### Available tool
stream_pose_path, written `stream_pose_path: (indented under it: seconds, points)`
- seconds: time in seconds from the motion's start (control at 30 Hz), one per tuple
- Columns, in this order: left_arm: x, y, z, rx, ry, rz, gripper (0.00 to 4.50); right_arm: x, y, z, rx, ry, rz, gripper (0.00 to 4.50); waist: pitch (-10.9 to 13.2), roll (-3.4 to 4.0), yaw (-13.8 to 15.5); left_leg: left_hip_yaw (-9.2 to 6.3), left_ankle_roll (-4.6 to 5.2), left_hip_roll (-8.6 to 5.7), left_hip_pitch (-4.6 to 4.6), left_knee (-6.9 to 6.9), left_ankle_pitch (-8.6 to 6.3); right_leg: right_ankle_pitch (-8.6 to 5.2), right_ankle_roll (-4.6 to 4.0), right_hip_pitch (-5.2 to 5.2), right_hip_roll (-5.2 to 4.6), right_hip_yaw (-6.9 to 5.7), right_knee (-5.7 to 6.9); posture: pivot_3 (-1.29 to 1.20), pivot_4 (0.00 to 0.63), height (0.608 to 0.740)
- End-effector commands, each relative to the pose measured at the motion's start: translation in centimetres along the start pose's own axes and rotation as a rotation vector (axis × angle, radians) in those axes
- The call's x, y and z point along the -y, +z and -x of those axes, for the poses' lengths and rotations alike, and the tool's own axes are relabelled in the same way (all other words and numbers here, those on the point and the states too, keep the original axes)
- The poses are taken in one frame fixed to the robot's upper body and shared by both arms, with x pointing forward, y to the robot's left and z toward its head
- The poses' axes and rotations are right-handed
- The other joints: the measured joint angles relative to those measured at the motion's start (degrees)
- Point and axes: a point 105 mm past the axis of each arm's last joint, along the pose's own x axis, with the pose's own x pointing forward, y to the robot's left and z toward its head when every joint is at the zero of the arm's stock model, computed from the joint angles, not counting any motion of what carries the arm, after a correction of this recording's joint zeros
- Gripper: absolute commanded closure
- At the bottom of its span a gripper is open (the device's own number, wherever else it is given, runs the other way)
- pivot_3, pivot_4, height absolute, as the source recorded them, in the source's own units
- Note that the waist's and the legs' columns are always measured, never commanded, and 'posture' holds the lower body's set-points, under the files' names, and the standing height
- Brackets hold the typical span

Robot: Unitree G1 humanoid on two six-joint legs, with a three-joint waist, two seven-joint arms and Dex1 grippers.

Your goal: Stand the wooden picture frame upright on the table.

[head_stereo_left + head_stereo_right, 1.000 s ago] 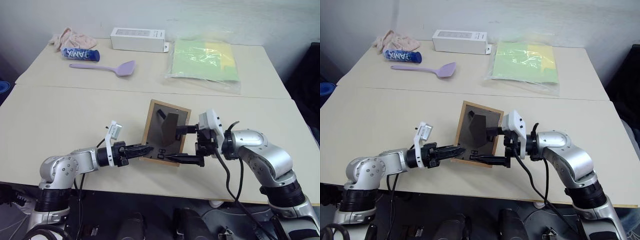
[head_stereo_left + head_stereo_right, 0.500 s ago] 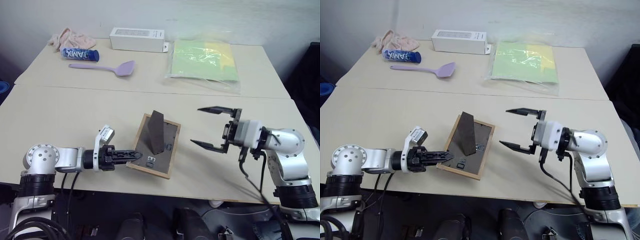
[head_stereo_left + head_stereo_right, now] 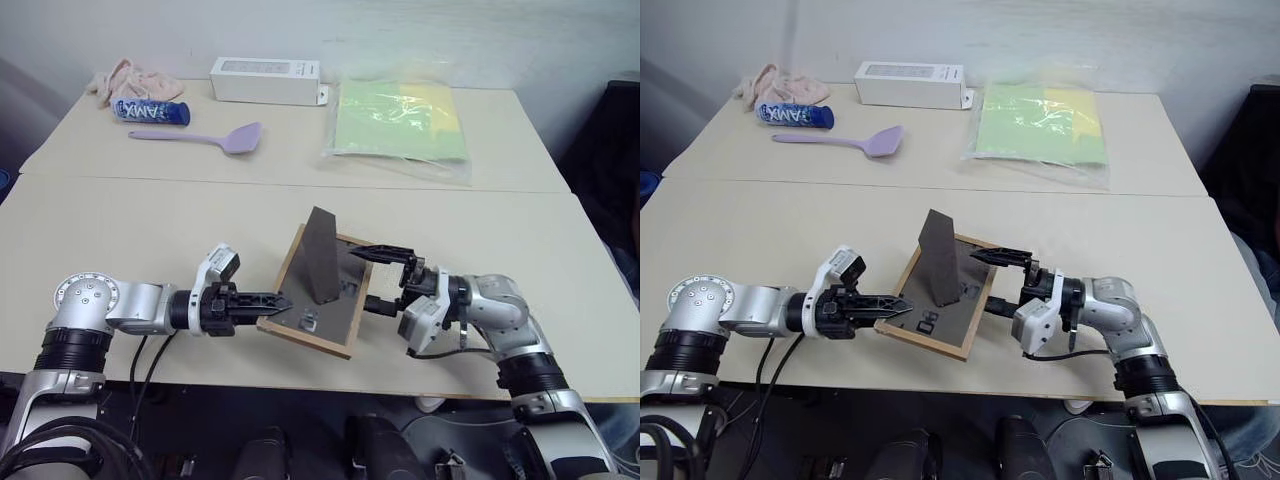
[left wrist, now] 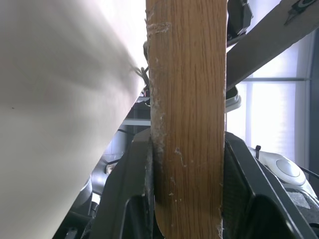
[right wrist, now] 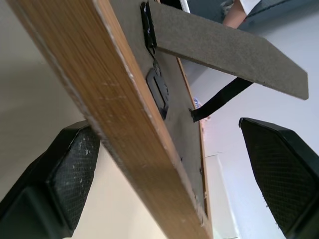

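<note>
The wooden picture frame (image 3: pixel 330 312) lies low over the front section of the table (image 3: pixel 150 220), dark backboard up. Its triangular stand (image 3: pixel 322 255) is folded out and sticks upward. My left gripper (image 3: pixel 274 300) is shut on the frame's left edge; in the left wrist view the wood rim (image 4: pixel 187 124) sits clamped between the fingers (image 4: pixel 134 199). My right gripper (image 3: pixel 361 278) is open, one finger above and one below the frame's right edge. In the right wrist view the rim (image 5: pixel 99 94) runs between the pads (image 5: pixel 75 169), with a wide gap to the far one.
On the far table section lie a white oblong box (image 3: pixel 265 80), a purple spatula (image 3: pixel 215 135), a blue tube (image 3: pixel 150 110), a pink cloth (image 3: pixel 125 78) and green-yellow sheets in a plastic bag (image 3: pixel 400 120). The table's front edge runs just below both grippers.
The frame turned a little and lies at a low slant, still held by my left gripper. My right gripper let go, swung out to the right, rolled, and came back to straddle the right edge.
</note>
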Motion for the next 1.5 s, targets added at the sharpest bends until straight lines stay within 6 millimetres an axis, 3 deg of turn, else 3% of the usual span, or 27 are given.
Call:
stream_pose_path:
  seconds: [0.03, 0.17, 0.2, 0.33, 0.43, 0.53, 0.63, 0.73, 0.77, 0.87, 1.0, 1.07, 1.23, 1.5]
  points:
    - [2.3, 0.3, 0.1, 0.011, -0.057, -0.044, 3.22, 0.4, -0.6, -0.2, -0.009, -0.039, 0.066, 1.20, 0.0, 0.00, 0.0, -0.01, 0.00, 0.00, 0.00, 0.04, 0.00, 0.00, 0.00, 0.00, 0.00, 0.00, 0.00, 0.00, 0.150, 0.740]
    - [2.4, 0.8, 0.0, 0.034, -0.056, -0.057, 3.22, 0.4, -1.3, -0.1, -0.045, -0.080, 0.067, 2.41, 0.0, 0.00, 0.1, -0.02, 0.00, -0.01, 0.00, 0.07, 0.00, -0.01, -0.02, 0.02, -0.01, 0.00, -0.01, 0.00, 0.150, 0.740]
    - [2.5, 0.9, 0.0, 0.039, -0.059, -0.064, 2.87, 0.4, -1.5, 0.1, -0.055, -0.084, 0.060, 2.80, 0.0, 0.00, 0.1, -0.02, 0.00, -0.01, -0.01, 0.08, 0.00, -0.01, -0.02, 0.02, -0.01, 0.00, -0.01, 0.00, 0.150, 0.740]
    - [3.7, 1.0, 0.1, 0.046, -0.090, -0.118, 1.80, 0.7, -1.9, 0.3, -0.070, -0.117, 0.066, 3.25, 0.0, 0.00, 0.1, -0.02, 0.00, 0.00, -0.01, 0.09, 0.00, -0.01, -0.02, 0.02, 0.01, -0.01, 0.00, 0.00, 0.150, 0.740]
    - [4.9, 1.1, 0.8, 0.085, -0.089, -0.199, 0.88, 1.5, -1.9, 0.1, -0.067, -0.163, 0.068, 3.26, 0.0, 0.00, 0.0, -0.01, -0.01, -0.01, -0.02, 0.10, 0.00, -0.01, -0.03, 0.02, 0.01, -0.01, -0.01, 0.00, 0.150, 0.740]
    - [5.1, 1.4, 2.6, 0.215, 0.035, -0.303, 0.07, 2.1, -1.8, 0.1, -0.062, -0.201, 0.046, 3.26, 0.0, 0.02, -0.6, 0.00, -0.03, 0.04, -0.01, 0.08, -0.01, -0.03, -0.06, 0.00, 0.03, 0.02, -0.01, 0.00, 0.150, 0.740]
    - [5.5, 2.9, 4.8, 0.443, 0.119, -0.455, 0.00, 2.5, -1.8, 0.2, -0.060, -0.251, -0.043, 3.26, 0.0, 0.05, -0.8, -0.01, -0.06, 0.06, 0.04, -0.02, 0.00, -0.07, -0.12, -0.02, 0.01, 0.03, -0.06, 0.00, 0.150, 0.740]
    - [4.6, 3.1, 8.1, 0.534, 0.322, -0.782, 0.00, 3.0, -1.7, 0.1, -0.039, -0.333, -0.375, 3.26, 0.0, 0.06, -0.7, -0.04, -0.08, 0.07, 0.04, -0.04, 0.01, -0.08, -0.14, 0.00, 0.02, 0.00, -0.06, 0.00, 0.150, 0.740]
    - [3.7, 3.0, 8.9, 0.502, 0.430, -0.922, 0.00, 3.0, -1.6, 0.0, -0.008, -0.364, -0.583, 3.26, 0.0, 0.06, -0.7, -0.02, -0.08, 0.06, 0.05, -0.12, 0.02, -0.08, -0.15, 0.01, 0.03, -0.01, -0.10, 0.00, 0.150, 0.740]
    - [1.7, 2.4, 9.3, 0.390, 0.546, -1.172, 0.00, 3.0, -1.1, -0.1, 0.088, -0.393, -1.044, 3.26, 0.1, 0.22, 0.1, -0.01, -0.13, 0.04, 0.06, -0.30, 0.06, -0.10, -0.18, 0.00, 0.04, -0.02, -0.22, 0.00, 0.150, 0.740]
    - [1.6, 3.0, 8.4, 0.414, 0.518, -1.291, 0.00, 1.5, -1.8, -0.1, 0.038, -0.342, -1.334, 3.26, 0.1, 0.22, 0.8, -0.05, 0.01, 0.03, 0.05, -0.33, 0.01, -0.09, -0.18, 0.02, -0.12, -0.04, -0.27, 0.00, 0.150, 0.740]
    - [1.4, 3.0, 7.8, 0.395, 0.507, -1.327, 0.00, 1.2, -2.7, 0.1, -0.003, -0.376, -1.374, 3.26, 0.1, 0.22, 0.8, -0.07, 0.04, 0.04, 0.02, -0.39, -0.02, -0.09, -0.18, 0.00, -0.13, -0.07, -0.37, 0.00, 0.150, 0.740]
    - [0.5, 2.6, 6.5, 0.358, 0.462, -1.336, 0.00, -1.9, -5.6, 0.3, -0.139, -0.415, -1.593, 3.26, 0.1, 0.22, 0.2, -0.01, 0.13, 0.04, -0.07, -0.51, -0.08, -0.06, -0.13, -0.06, -0.12, -0.09, -0.52, 0.00, 0.150, 0.740]
    - [0.4, 2.7, 6.3, 0.359, 0.449, -1.337, 0.00, -3.6, -5.9, -0.3, -0.219, -0.354, -1.601, 3.26, 0.1, 0.22, -0.1, 0.04, 0.12, 0.04, 0.12, -0.45, -0.05, -0.05, -0.10, 0.00, -0.10, -0.01, -0.23, 0.00, 0.150, 0.740]
